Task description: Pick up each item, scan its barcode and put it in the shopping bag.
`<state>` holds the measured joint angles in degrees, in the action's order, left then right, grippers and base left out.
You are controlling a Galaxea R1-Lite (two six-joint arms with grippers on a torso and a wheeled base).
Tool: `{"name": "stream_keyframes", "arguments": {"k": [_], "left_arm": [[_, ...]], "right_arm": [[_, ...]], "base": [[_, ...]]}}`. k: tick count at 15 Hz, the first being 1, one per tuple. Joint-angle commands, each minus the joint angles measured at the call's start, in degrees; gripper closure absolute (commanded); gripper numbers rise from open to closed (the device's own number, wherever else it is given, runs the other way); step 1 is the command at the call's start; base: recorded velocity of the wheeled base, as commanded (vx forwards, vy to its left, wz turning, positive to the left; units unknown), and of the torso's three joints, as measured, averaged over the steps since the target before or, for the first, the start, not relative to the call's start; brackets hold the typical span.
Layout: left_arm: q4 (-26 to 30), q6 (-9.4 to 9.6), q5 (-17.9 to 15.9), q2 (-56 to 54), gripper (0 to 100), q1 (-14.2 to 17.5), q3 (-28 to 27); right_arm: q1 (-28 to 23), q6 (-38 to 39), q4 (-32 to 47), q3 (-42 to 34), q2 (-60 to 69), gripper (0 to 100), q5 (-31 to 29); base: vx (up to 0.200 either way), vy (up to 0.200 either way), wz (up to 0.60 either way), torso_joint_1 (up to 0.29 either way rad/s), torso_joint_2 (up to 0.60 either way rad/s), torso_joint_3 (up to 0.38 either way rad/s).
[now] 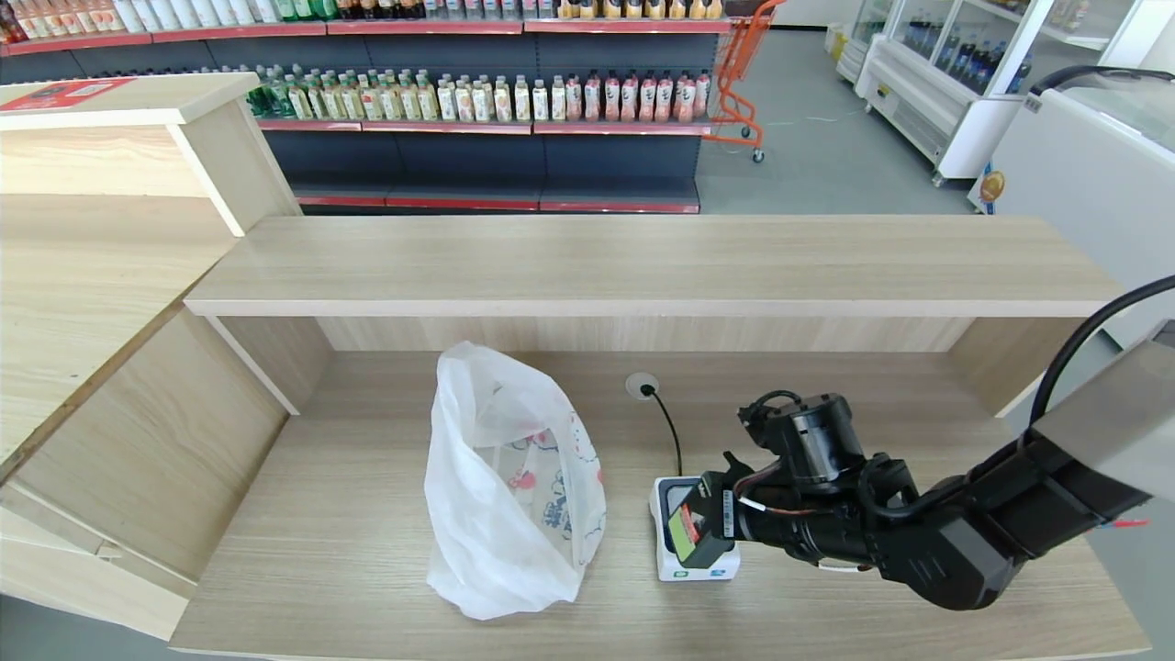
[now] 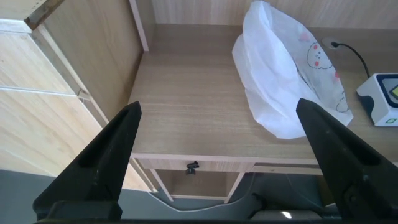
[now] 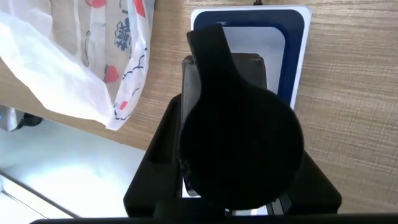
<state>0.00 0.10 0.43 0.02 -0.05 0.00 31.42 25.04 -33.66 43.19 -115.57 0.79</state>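
Observation:
My right gripper (image 1: pixel 701 527) is shut on a small dark package (image 1: pixel 685 534) with a green and red label, held just above the white barcode scanner (image 1: pixel 699 567) on the lower counter. From the right wrist the package (image 3: pixel 239 124) looks black and covers most of the blue-rimmed scanner (image 3: pixel 293 37). The white printed shopping bag (image 1: pixel 509 487) stands open to the left of the scanner. My left gripper (image 2: pixel 219 118) is open with nothing between its fingers, off the counter's front edge, facing the bag (image 2: pixel 286 74) and scanner (image 2: pixel 380 96).
A black cable (image 1: pixel 668 424) runs from the scanner to a round port (image 1: pixel 642 385) at the back of the counter. A raised wooden ledge (image 1: pixel 643 266) spans the back, with side panels on both ends. Store shelves and freezers lie beyond.

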Motion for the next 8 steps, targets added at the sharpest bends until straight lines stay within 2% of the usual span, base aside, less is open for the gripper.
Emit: {"name": "stream_keyframes", "arguments": {"k": [1,5,8], "left_arm": [[0.00,-0.01,0.01,-0.02,0,0.05,0.00],[0.00,-0.01,0.01,-0.02,0,0.05,0.00],[0.00,-0.01,0.01,-0.02,0,0.05,0.00]], "right_arm": [[0.14,0.01,-0.18,0.40,-0.27,100,0.00],[0.14,0.01,-1.50,0.58,-0.45,100,-0.18],[-0.39,6.95,-0.36,-2.50,11.42,100,0.53]], "base": [[0.000,0.000,0.00,0.000,0.00,0.000],[0.000,0.000,0.00,0.000,0.00,0.000],[0.000,0.000,0.00,0.000,0.00,0.000]]}}
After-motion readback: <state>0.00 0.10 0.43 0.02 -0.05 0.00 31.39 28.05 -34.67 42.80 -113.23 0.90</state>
